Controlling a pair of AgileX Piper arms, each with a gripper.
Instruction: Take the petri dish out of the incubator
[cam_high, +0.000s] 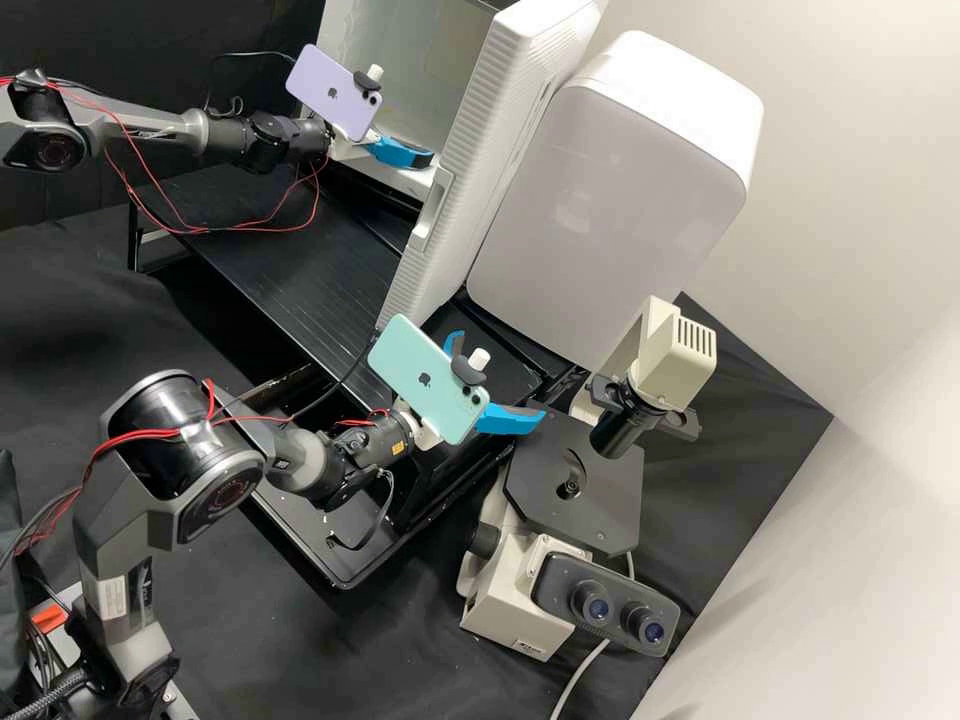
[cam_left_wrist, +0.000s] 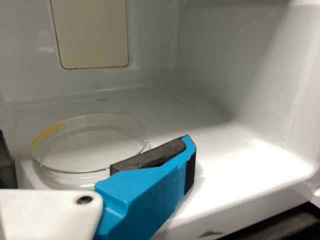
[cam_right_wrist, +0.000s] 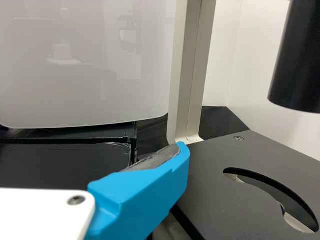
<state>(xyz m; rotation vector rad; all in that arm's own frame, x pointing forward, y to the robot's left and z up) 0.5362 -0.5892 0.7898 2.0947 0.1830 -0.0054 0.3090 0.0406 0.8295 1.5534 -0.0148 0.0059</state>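
Two arms, but only your left arm (cam_high: 240, 135) is on the job: it's in through the open door (cam_high: 480, 150) of the incubator (cam_left_wrist: 240, 100). The left jaws are spread wide, with one blue finger (cam_left_wrist: 150, 185) just beside the rim of the petri dish (cam_left_wrist: 85, 150) and the other barely peeking in on the dish's opposite side. So the dish sits flat on the incubator floor, between the jaws, not gripped yet. I'd call this the grasp step: lined up but not closed. Next you'd want to close gently on the rim (thin clear plastic, probably slippery), lift a touch, then back straight out past the door. The right jaws hang released by the edge of the microscope stage (cam_right_wrist: 235, 170), holding nothing.
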